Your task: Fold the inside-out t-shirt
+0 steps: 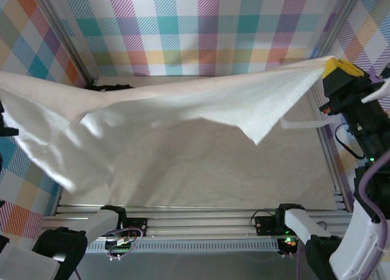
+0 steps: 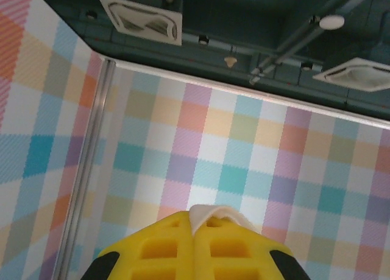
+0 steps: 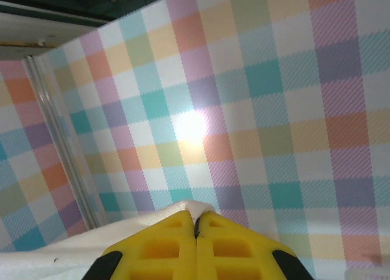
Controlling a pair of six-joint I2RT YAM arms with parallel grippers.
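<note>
The inside-out t-shirt (image 1: 183, 103), plain white, hangs spread in the air above the table, stretched from the left edge to the upper right. My right gripper (image 1: 339, 69) is shut on its right corner, high near the right frame post. In the right wrist view the yellow fingers (image 3: 196, 218) pinch a white fold (image 3: 122, 237) that trails off to the left. In the left wrist view my left gripper (image 2: 196, 222) is shut on a small tab of the same cloth (image 2: 216, 213), pointing up at the checked wall and ceiling. The shirt's lower edge sags at the left.
The pale table top (image 1: 244, 176) lies below the hanging cloth. Checked walls and aluminium posts (image 1: 58, 30) close in the back and sides. The arm bases (image 1: 286, 222) sit on the front rail. My left arm's white link shows at the bottom left corner.
</note>
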